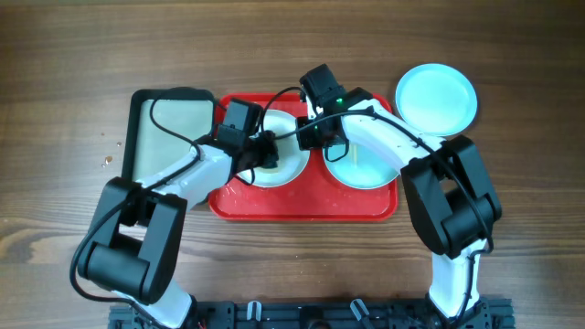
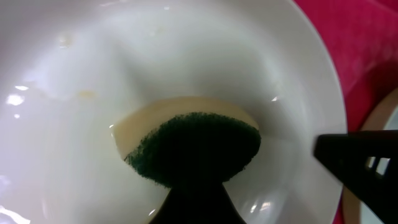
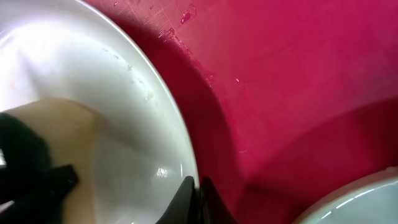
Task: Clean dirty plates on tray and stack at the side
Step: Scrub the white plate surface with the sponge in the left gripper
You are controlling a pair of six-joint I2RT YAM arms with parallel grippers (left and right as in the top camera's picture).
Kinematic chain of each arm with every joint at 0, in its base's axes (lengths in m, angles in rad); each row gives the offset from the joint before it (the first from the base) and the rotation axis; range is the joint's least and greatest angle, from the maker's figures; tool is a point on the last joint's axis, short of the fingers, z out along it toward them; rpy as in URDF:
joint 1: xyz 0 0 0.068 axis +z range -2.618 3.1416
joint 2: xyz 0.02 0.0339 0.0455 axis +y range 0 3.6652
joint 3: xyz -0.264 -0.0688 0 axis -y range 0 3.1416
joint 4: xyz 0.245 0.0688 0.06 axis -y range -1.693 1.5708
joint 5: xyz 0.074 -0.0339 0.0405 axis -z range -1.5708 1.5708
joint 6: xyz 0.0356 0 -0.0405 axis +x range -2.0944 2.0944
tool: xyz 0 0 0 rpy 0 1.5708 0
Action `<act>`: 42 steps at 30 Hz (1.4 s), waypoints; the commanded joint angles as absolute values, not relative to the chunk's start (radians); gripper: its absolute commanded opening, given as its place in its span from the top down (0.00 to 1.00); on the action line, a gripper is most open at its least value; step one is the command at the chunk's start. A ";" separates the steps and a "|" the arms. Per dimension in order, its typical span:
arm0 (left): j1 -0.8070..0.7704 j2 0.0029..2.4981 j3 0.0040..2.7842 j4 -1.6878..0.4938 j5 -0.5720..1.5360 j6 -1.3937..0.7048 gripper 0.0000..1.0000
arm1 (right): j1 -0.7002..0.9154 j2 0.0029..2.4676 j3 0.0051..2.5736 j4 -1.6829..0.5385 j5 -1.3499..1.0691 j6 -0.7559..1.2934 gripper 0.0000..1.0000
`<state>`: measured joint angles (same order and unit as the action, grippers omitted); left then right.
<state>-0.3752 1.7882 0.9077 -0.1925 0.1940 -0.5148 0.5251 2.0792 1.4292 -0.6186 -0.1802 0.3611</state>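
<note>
My left gripper (image 2: 193,196) is clenched on a sponge (image 2: 186,146) with a dark green scouring face and a pale yellow body, and holds it against the inside of the round shallow white plate (image 2: 155,62). My right gripper (image 3: 198,194) is pinched tight on that plate's rim. The white plate sits in the left half of the large red rectangular plastic tray (image 3: 298,74). Just beside it, in the tray's right half, a pale aqua-blue round plate (image 1: 361,172) lies under my right arm. Farther back, off the tray's right rear corner, a second pale aqua-blue plate (image 1: 436,98) rests on the wooden table (image 1: 530,55). Just beside the tray's left edge lies a smaller black-rimmed tray (image 1: 174,128) with a pale green inside.
</note>
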 commanded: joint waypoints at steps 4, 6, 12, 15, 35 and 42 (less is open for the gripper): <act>-0.437 1.829 0.883 -0.165 0.247 -0.566 0.96 | 0.544 2.078 1.425 -0.595 -0.332 0.311 0.96; -0.437 1.829 0.883 -0.159 0.248 -0.566 0.96 | 0.544 2.078 1.425 -0.592 -0.332 0.311 0.96; -0.382 1.746 0.926 -0.192 0.216 -0.482 0.96 | 0.544 2.078 1.425 -0.592 -0.331 0.311 0.96; -0.334 1.657 0.939 -0.282 0.117 -0.435 0.96 | 0.544 2.078 1.425 -0.592 -0.331 0.311 0.96; -0.234 1.808 0.933 -0.316 0.149 -0.427 0.96 | 0.544 2.078 1.425 -0.595 -0.313 0.315 0.96; -0.263 1.818 0.933 -0.295 0.247 -0.427 0.96 | 0.544 2.078 1.425 -0.595 -0.316 0.316 0.96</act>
